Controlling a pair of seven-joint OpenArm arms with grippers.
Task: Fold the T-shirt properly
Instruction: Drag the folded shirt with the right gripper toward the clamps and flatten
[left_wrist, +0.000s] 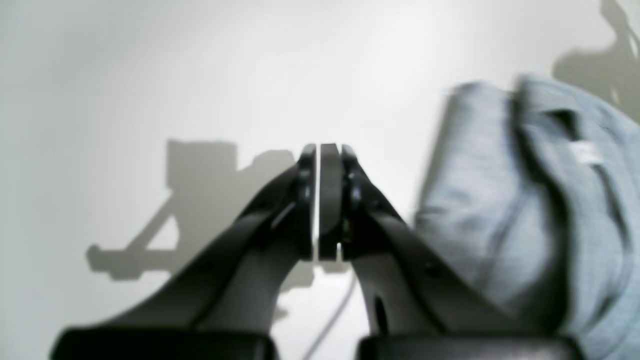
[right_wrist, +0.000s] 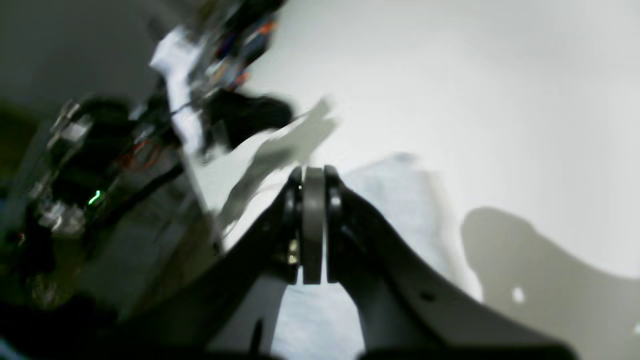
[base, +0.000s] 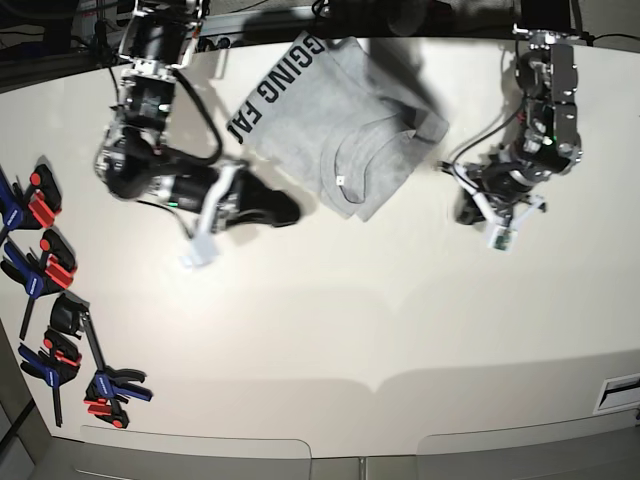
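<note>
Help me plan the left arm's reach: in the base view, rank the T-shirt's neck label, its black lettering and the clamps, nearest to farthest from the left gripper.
From the left gripper:
1. Neck label, small white tag at the collar of the T-shirt, mid-table.
2. Black lettering, on the shirt's far side, toward the right arm.
3. Clamps, along the opposite table edge.

You see the right gripper (right_wrist: 313, 175) with its jaws pressed together and nothing between them, above the pale T-shirt (right_wrist: 395, 200) on the white table (right_wrist: 475, 90); blurred cables (right_wrist: 145, 150) sit left.
</note>
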